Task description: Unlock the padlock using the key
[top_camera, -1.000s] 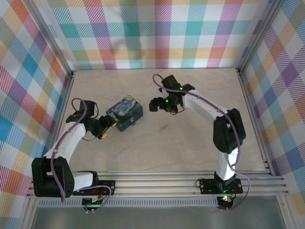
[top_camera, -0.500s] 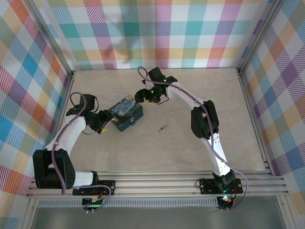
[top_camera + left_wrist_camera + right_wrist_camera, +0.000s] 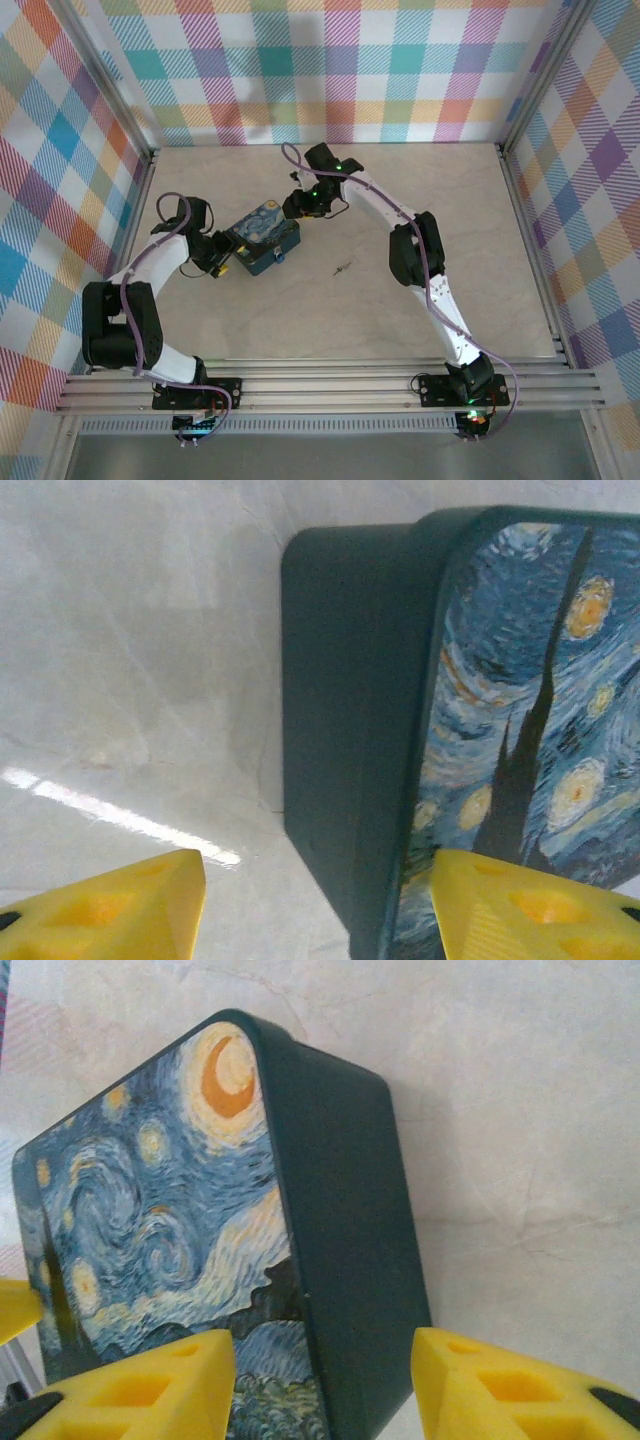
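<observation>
Now left tool (image 3: 228,258) and right tool (image 3: 294,208) straddle opposite tin (image 3: 262,240) walls.

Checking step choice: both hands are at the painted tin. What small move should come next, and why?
Probably close the right hand on the wall of the tin. Its fingers straddle that wall with a gap outside, and the left hand straddles the opposite edge, also open. Gripping would steady the tin; the padlock sits at its near side and the key lies loose on the table.
</observation>
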Motion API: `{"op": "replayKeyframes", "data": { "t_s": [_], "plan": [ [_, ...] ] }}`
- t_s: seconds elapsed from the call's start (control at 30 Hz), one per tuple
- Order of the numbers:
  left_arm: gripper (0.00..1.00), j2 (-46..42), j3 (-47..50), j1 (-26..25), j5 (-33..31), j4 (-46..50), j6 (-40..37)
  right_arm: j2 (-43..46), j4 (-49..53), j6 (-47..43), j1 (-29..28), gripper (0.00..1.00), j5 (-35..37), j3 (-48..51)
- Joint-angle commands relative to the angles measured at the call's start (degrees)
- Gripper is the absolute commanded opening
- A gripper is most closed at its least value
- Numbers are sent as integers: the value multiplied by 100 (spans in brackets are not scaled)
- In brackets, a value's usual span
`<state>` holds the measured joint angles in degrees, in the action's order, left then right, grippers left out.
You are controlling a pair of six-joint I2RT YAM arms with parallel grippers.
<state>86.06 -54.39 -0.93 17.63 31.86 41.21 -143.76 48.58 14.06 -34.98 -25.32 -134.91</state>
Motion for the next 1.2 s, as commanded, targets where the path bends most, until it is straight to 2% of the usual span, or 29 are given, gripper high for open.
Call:
{"op": "replayKeyframes", "data": {
  "t_s": [0.0,0.2,0.33,0.47,0.63,0.87,1.03,1.17],
  "plan": [
    [59,245,-149,34,-58,-158,72,-108,83,-26,-53,47,-438,-63],
    [50,813,-492,-122,101,-369,60,78,-158,86,-70,40,-663,509],
    [45,1445,-1104,-500,120,-389,-14,629,-146,-165,-10,38,-471,1198],
    [44,2229,-2105,-1090,97,-234,53,1263,-632,70,254,40,-236,2260],
    [44,3323,-3812,-1788,243,376,-77,1758,-796,555,639,40,-56,3030],
    [44,4907,-6173,-2765,347,937,-89,2564,-893,561,1390,41,333,4128],
    [45,5530,-7254,-2970,569,1156,-45,2810,-876,807,1932,43,370,4465],
    [46,5843,-7794,-2946,471,1056,-148,2716,-671,861,2030,43,125,4205]
  ]
}}
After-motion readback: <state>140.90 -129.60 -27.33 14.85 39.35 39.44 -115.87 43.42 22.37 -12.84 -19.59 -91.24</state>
